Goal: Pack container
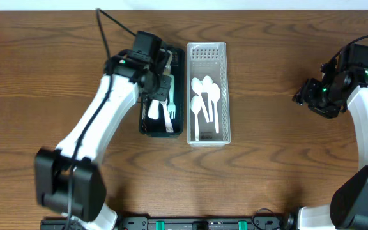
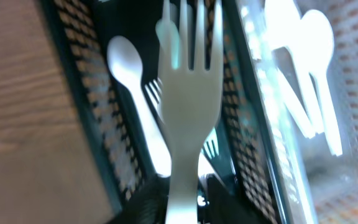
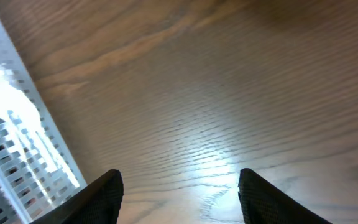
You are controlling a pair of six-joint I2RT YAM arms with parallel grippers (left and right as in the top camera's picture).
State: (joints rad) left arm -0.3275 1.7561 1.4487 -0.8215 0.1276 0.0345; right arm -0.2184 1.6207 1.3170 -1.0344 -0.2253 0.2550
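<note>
My left gripper (image 1: 161, 82) hangs over the dark green basket (image 1: 144, 124) and is opening to let go of the handle of a white plastic fork (image 2: 190, 93), with the tines pointing away over the basket. Inside the basket lie a white spoon (image 2: 129, 68) and other forks (image 1: 169, 112). The clear perforated basket (image 1: 208, 51) to its right holds several white spoons (image 1: 206, 96). My right gripper (image 3: 179, 193) is open and empty above bare wood at the far right of the table (image 1: 315, 96).
The clear basket's corner shows at the left of the right wrist view (image 3: 11, 143). The wooden table (image 1: 280, 160) lies between the baskets and the right arm.
</note>
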